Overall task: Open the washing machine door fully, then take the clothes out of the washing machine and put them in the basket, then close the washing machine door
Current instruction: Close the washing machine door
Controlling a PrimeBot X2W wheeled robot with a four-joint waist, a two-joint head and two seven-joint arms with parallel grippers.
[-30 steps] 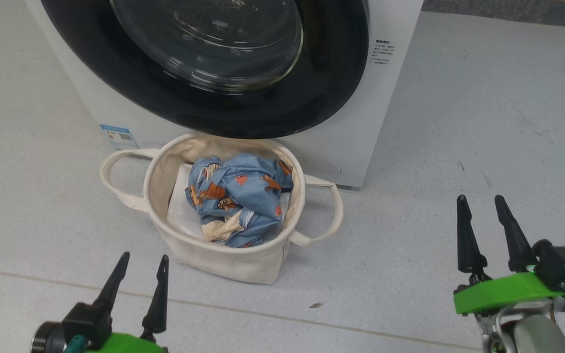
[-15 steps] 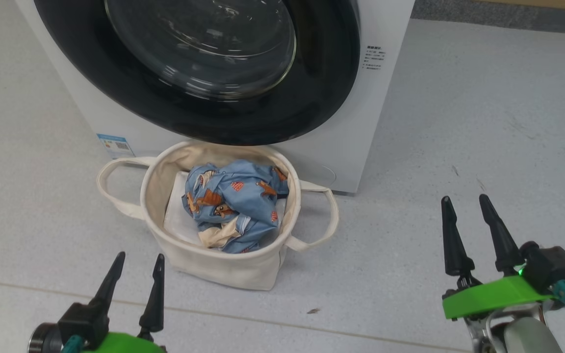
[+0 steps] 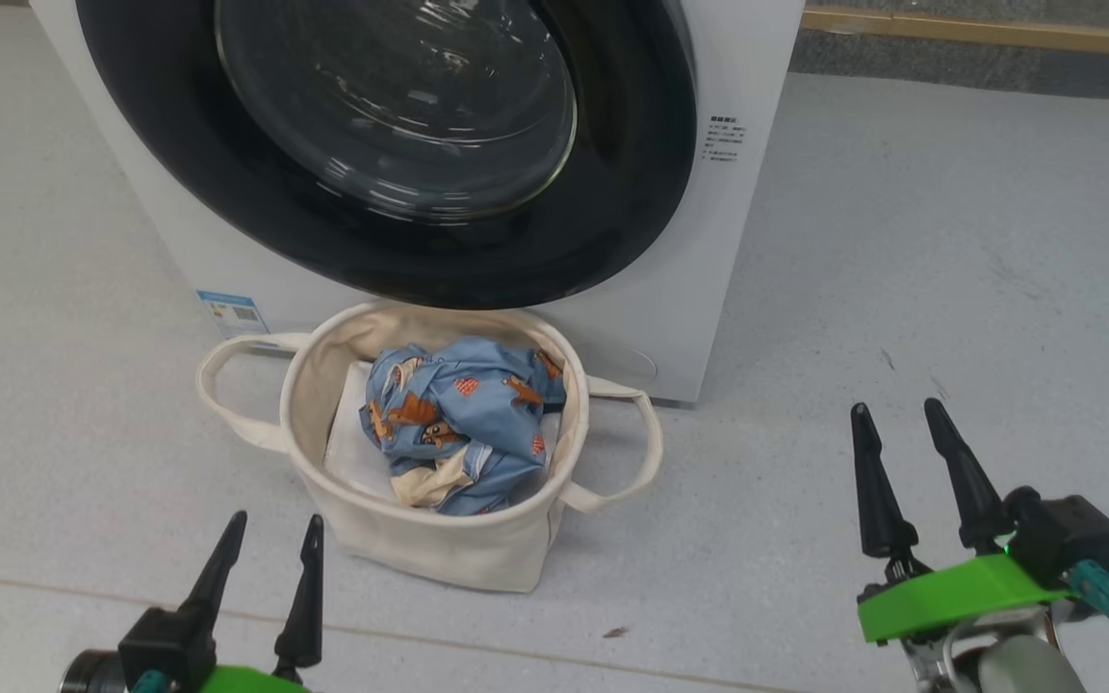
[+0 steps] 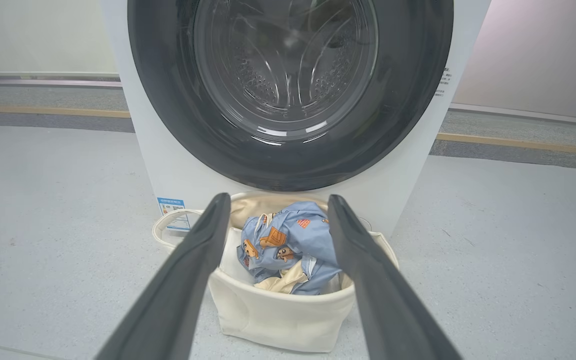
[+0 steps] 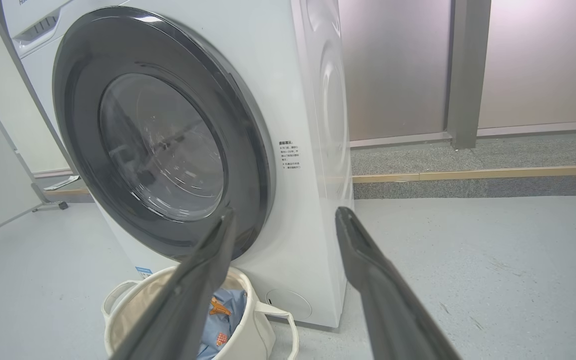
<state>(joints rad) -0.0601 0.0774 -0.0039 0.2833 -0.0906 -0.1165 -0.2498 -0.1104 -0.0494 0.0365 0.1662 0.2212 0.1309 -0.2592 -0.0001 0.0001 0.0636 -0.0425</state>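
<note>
Now, I'm seeing washing machine [image 3: 747, 241] filling upper left and centre of head view. Washing machine door [image 3: 396, 115] sitting flush against its front, glass bowl at top centre. Basket [image 3: 439, 549] standing on floor [image 3: 949, 241] just below door, mid-frame. Clothes [image 3: 463, 423] lying crumpled inside basket, on white sheet [image 3: 348, 448]. Left gripper [image 3: 277, 520] hovering lower left, jaws spread, holding nothing. Right gripper [image 3: 896, 407] hovering lower right, jaws parted, gripping nothing either.

Head view looks down on basket [image 3: 439, 558]; wrist views low, facing washing machine [image 4: 160, 160].
</note>
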